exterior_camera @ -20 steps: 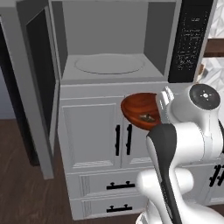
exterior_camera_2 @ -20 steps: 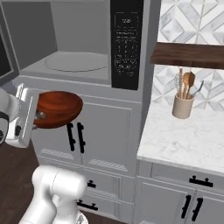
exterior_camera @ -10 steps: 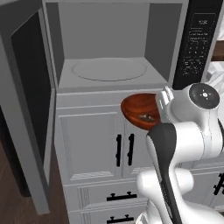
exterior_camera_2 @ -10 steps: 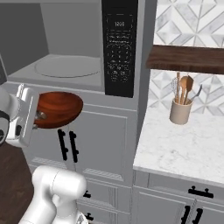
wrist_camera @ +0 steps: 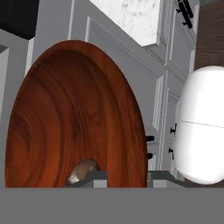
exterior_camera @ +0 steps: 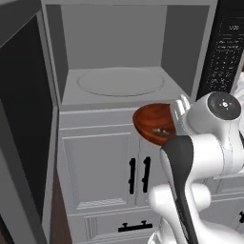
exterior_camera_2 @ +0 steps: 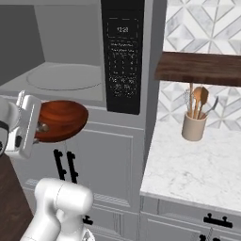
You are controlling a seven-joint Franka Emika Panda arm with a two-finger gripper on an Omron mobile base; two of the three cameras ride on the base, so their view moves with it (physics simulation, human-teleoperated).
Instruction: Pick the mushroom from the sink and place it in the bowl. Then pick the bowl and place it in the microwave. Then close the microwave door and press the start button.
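Gripper [wrist_camera: 124, 177] clamps near rim of bowl [exterior_camera: 155, 123], jaws narrow, held level just in front of open microwave [exterior_camera: 119, 86], below turntable. Mushroom [wrist_camera: 82, 169] sits inside bowl by fingertips.

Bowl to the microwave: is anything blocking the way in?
Nothing visible does. The door stands swung open at left, and the turntable is bare. The bowl, held by the pincer, sits below the cavity floor, so it likely needs lifting first.
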